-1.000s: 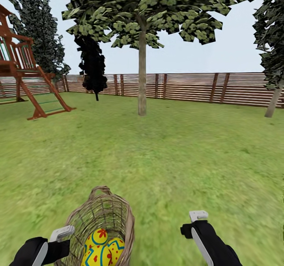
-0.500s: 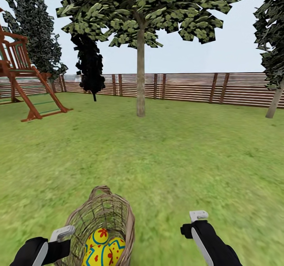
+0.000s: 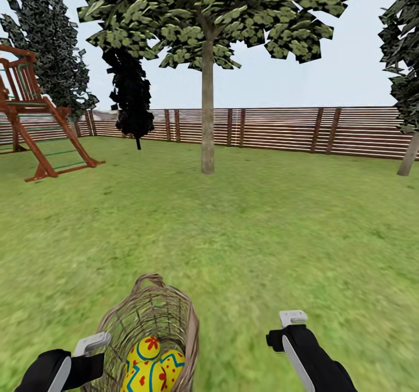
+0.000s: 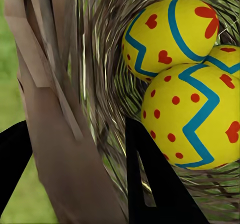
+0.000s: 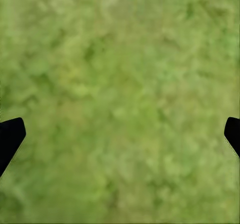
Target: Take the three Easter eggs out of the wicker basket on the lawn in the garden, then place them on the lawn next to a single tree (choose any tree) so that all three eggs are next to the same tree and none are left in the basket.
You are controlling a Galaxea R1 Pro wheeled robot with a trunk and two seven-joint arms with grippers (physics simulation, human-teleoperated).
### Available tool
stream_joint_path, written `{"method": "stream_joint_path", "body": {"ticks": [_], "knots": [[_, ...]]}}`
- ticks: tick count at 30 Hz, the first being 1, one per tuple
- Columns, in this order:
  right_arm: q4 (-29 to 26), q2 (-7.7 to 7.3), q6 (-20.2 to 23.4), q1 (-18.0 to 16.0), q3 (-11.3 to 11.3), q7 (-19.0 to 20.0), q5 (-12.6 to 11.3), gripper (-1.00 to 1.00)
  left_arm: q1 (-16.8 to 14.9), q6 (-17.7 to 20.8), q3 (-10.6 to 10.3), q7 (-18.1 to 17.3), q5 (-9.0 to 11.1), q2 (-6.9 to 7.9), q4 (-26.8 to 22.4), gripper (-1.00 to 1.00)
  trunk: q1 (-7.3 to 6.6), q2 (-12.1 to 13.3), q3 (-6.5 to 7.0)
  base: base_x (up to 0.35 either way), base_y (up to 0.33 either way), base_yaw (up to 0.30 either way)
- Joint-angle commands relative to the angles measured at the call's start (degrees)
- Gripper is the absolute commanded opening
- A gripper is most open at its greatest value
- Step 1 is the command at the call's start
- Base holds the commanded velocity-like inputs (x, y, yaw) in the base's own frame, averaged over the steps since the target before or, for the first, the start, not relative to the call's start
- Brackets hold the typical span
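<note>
The view has swung slightly, the playhouse (image 3: 35,118) sliding aside; the tree (image 3: 208,118) stays ahead. Left gripper (image 4: 75,179) clamps the basket (image 3: 148,316) rim, eggs (image 4: 192,112) inside. Right gripper (image 5: 120,134) hangs apart over lawn (image 3: 262,223), beside the basket.

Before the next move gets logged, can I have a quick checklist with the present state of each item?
1. Eggs lie inside the basket: ok, three patterned shells show in the left wrist view.
2. Left pincer straddles the basket's rim, one finger inside and one outside: ok; whether it clamps the wicker, cannot tell.
3. Right pincer is open and free, grass between its tips: ok.
4. A target tree stands straight ahead with bare lawn up to it: ok.
5. Any egg laid beside a tree: not ok, none out yet.
</note>
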Motion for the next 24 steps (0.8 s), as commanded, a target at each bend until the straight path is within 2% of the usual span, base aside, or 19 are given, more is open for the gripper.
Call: {"method": "stream_joint_path", "body": {"ticks": [1,24], "knots": [[-0.06,-0.05,0.18,-0.04,0.25,-0.55,-0.63,1.0,-0.05,0.28,0.1,-0.41,0.4,-0.04,-0.06,-1.0,0.03,-0.03,-0.06,0.343,0.0,0.0],[-0.06,-0.07,0.18,-0.04,0.25,-0.55,-0.65,1.0,-0.05,0.28,0.1,-0.41,0.41,-0.1,-0.15,-1.0,0.03,-0.03,-0.06,0.343,0.0,0.0]]}}
